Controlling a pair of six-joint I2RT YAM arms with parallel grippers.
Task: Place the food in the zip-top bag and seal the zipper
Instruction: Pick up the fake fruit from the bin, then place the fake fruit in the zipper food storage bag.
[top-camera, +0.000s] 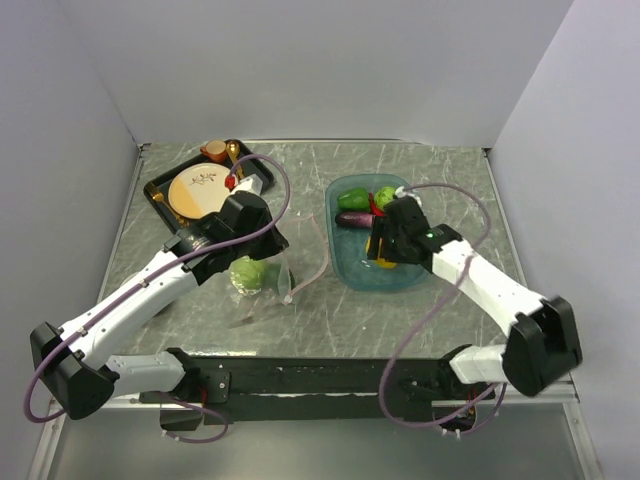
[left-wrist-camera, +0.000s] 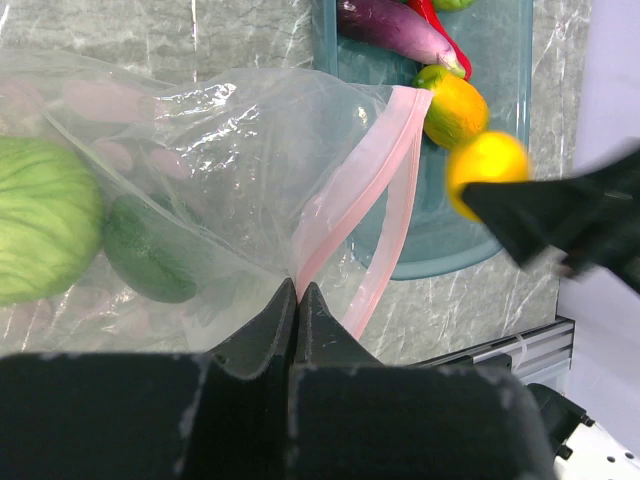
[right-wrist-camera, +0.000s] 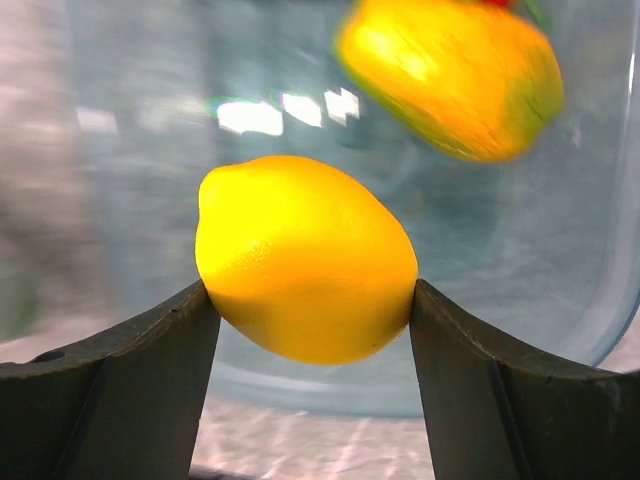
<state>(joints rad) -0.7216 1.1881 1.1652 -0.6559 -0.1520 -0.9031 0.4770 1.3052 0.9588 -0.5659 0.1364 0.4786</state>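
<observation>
The clear zip-top bag lies on the table left of the teal tub. Its pink zipper gapes toward the tub. My left gripper is shut on the bag's mouth edge by the zipper. Inside the bag are a light green round food and a darker green one. My right gripper is shut on the yellow lemon, held over the tub. A mango, eggplant, red chili and green pepper lie in the tub.
A black tray with a round plate, a cup and a spoon sits at the back left, just behind my left arm. White walls close the table on three sides.
</observation>
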